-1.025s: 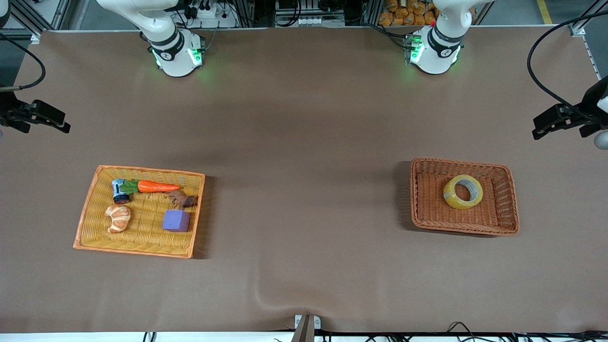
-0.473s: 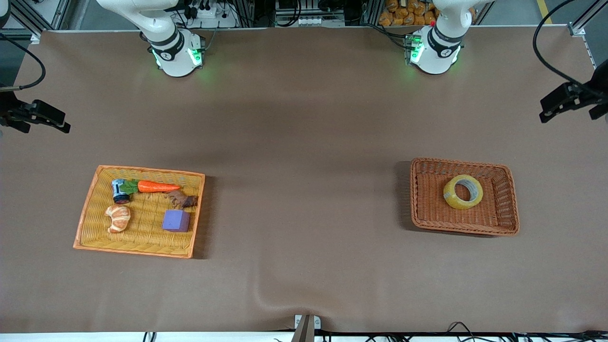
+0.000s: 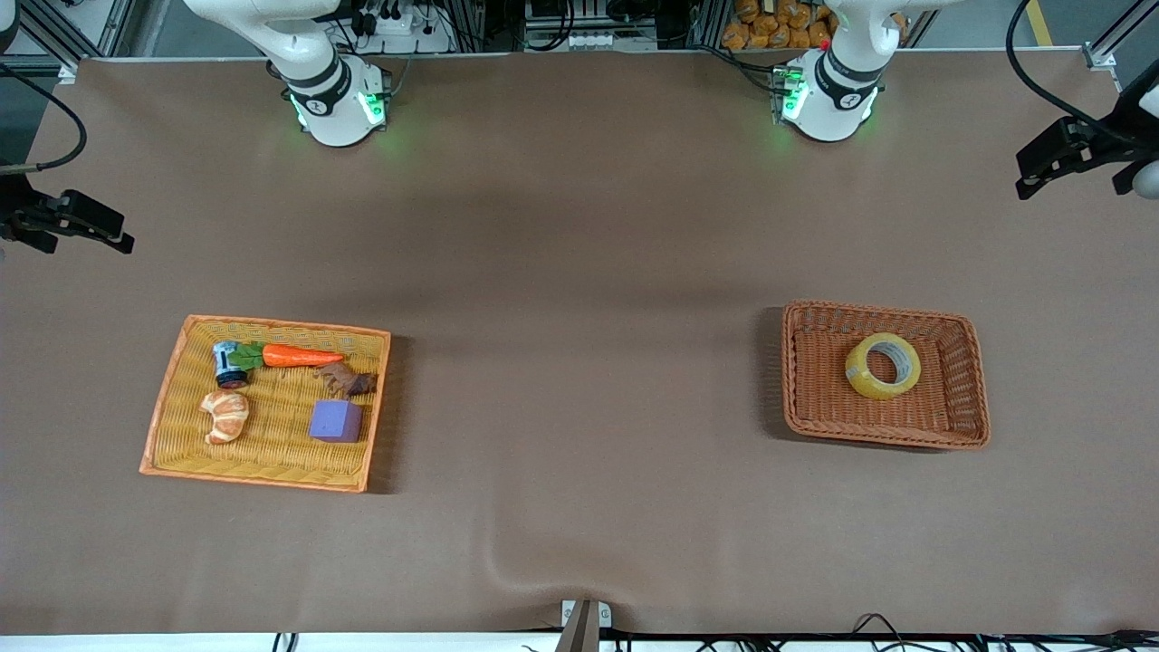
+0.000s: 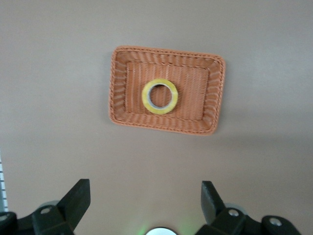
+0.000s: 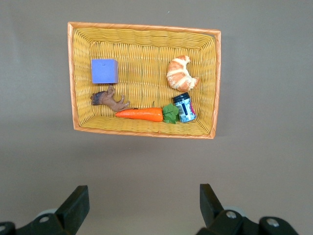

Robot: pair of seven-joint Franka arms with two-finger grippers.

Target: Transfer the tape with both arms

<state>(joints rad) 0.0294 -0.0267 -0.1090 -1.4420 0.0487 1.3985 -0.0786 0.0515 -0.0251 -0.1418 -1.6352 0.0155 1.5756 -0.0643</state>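
Since the earlier frames, only the left gripper [image 3: 1032, 177] has shifted: it was carried up along the table edge at the left arm's end and is now held high, well apart from the brown basket [image 3: 967, 380]. Right gripper [image 3: 113, 237] is unchanged, parked at the right arm's end and waiting.

Fingers are seen spread apart on both, nothing between them: left [image 4: 78, 198], right [image 5: 77, 203].

Tape [image 3: 882, 365] lies flat in the brown basket, near its middle, rim clear all round. Yellow basket [image 3: 172, 389] holds carrot [image 3: 301, 356], croissant [image 3: 225, 415], purple block [image 3: 336, 421], a small can [image 3: 227, 363] and a brown figure [image 3: 347, 380]; no tape in it.

Step cannot be settled: the layout fits tape waiting for pickup by the left arm, or tape already delivered with the arm pulled clear. Any pickup would need the fingers set across the ring wall, clear of the basket rim.
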